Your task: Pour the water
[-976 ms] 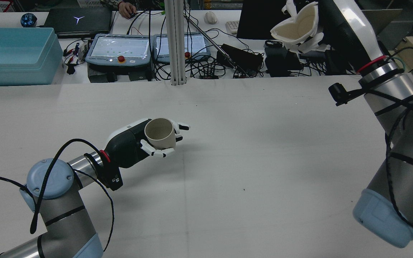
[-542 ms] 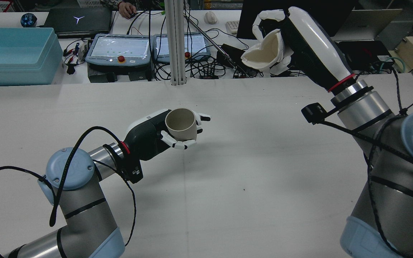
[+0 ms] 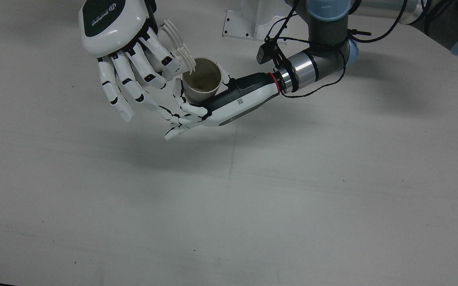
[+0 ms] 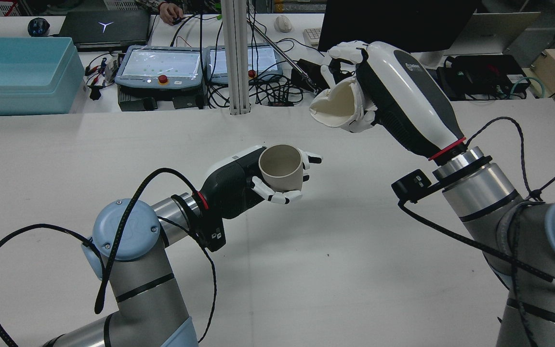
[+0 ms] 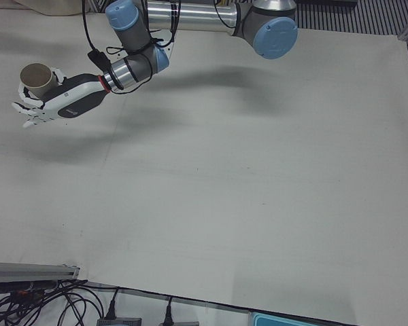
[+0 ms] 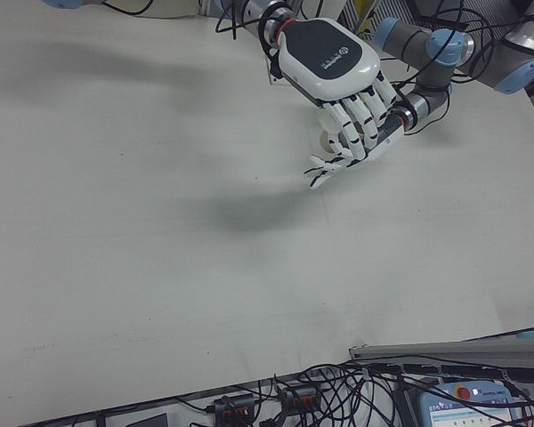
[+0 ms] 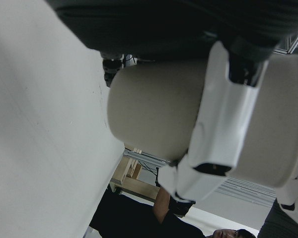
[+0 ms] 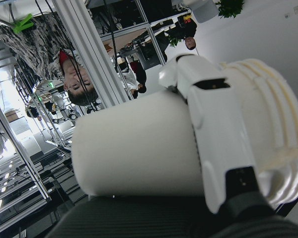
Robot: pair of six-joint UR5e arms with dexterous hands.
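Grasp status first: we see the left hand [image 4: 239,180] wrapped around a beige paper cup [image 4: 281,166], held upright with its open mouth facing up, lifted off the white table [image 4: 354,270] near the centre of the rear view. Its fingers [image 4: 277,195] curl around the lower wall of that cup. In the front view the same cup [image 3: 202,80] sits upper centre of the frame, and we can make out a dark patch at its bottom, though we cannot tell what it is. The right hand [image 4: 378,96] is clamped on a second, white cup [image 4: 337,108], squeezed so that its rim is dented, and tilted with the mouth turned toward the lower left of the rear view. This cup hangs above and to the upper right of the beige cup, apart from it. In the front view the right hand [image 3: 121,47] fills the upper left, its fingers [image 3: 133,75] spread downward just beside the beige cup's rim. We see no liquid stream between the two cups in any view.
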